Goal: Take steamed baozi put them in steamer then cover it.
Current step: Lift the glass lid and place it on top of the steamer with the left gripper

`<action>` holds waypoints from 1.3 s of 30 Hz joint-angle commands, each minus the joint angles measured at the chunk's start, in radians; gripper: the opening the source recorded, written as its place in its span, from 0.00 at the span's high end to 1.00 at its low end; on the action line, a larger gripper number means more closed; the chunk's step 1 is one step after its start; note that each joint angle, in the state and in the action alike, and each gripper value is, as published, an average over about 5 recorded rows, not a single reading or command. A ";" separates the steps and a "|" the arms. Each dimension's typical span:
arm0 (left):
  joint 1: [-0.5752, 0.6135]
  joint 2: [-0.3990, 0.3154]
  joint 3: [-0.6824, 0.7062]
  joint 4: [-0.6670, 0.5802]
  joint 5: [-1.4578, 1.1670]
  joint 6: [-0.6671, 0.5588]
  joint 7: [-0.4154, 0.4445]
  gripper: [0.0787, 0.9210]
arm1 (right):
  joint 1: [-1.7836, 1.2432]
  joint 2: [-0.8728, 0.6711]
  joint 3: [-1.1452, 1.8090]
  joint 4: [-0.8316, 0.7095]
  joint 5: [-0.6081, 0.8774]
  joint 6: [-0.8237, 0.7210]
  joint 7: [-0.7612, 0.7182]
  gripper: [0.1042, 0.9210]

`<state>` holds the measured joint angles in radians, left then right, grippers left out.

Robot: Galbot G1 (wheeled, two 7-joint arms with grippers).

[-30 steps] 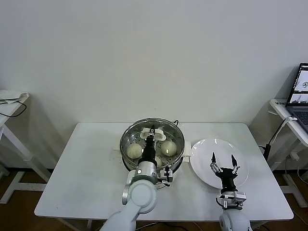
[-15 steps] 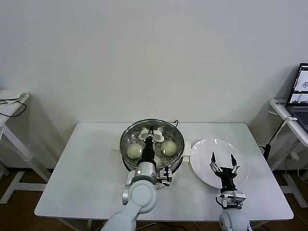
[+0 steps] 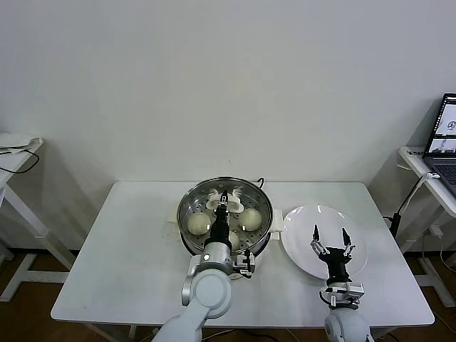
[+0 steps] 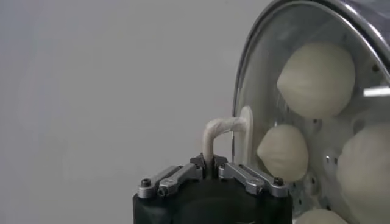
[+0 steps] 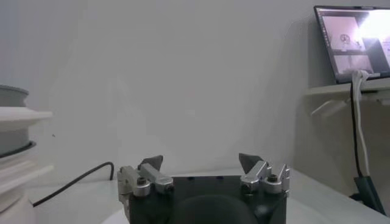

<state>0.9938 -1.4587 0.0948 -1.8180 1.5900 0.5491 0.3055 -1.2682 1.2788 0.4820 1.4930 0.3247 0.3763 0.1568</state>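
While left claw (image 3: 224,201) grips lid (image 4: 286,109) over steamer (image 3: 191,201), right claw (image 3: 330,237) gapes above plate (image 3: 299,221).

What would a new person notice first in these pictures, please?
The shiny steamer at the table's middle, with the steamed baozi inside under a glass lid. The left gripper is shut on the lid's handle above the pot. To its right, the right gripper hangs open over an empty white plate.

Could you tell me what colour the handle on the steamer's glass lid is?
Cream-white handle, clearest in the left wrist view.
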 commanded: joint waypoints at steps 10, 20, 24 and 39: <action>0.010 -0.015 -0.011 0.007 0.001 -0.011 -0.010 0.86 | -0.002 -0.004 0.002 0.005 -0.003 0.000 0.000 0.12; 0.028 -0.004 -0.022 -0.049 -0.001 -0.008 -0.005 0.62 | -0.007 -0.006 0.000 0.007 -0.005 0.000 -0.001 0.12; 0.051 0.019 -0.025 -0.108 -0.010 -0.006 0.003 0.49 | -0.006 -0.005 -0.001 0.007 -0.006 -0.001 -0.001 0.12; 0.209 0.171 -0.102 -0.405 -0.173 -0.008 0.021 0.12 | 0.000 -0.010 0.000 0.017 -0.005 -0.002 -0.006 0.12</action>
<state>1.0958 -1.3899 0.0502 -2.0117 1.5361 0.5483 0.3293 -1.2683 1.2734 0.4800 1.5049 0.3195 0.3735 0.1545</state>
